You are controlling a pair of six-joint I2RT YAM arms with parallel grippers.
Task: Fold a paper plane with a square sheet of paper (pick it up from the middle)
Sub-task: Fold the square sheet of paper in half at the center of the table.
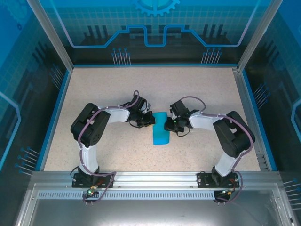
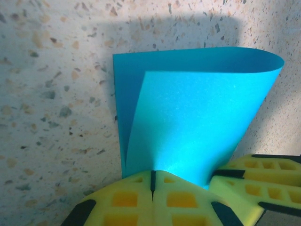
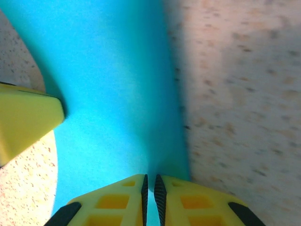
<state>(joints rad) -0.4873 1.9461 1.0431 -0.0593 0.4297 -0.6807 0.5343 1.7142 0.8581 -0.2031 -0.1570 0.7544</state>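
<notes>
Blue sheet of paper [image 1: 161,134], bent over into a loose curl, at the middle of the table [image 1: 141,89], left gripper [image 2: 152,181] pinched tight on its edge, right gripper [image 3: 150,188] still slightly open at it close alongside, finger bases cut off by the frame, lower layer mostly hidden

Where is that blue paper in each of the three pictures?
Top external: blue paper at the middle of the table.
Left wrist: centre of the picture, curled over on itself.
Right wrist: from top left down to bottom centre.
Shared landmark: that speckled beige table.
</notes>
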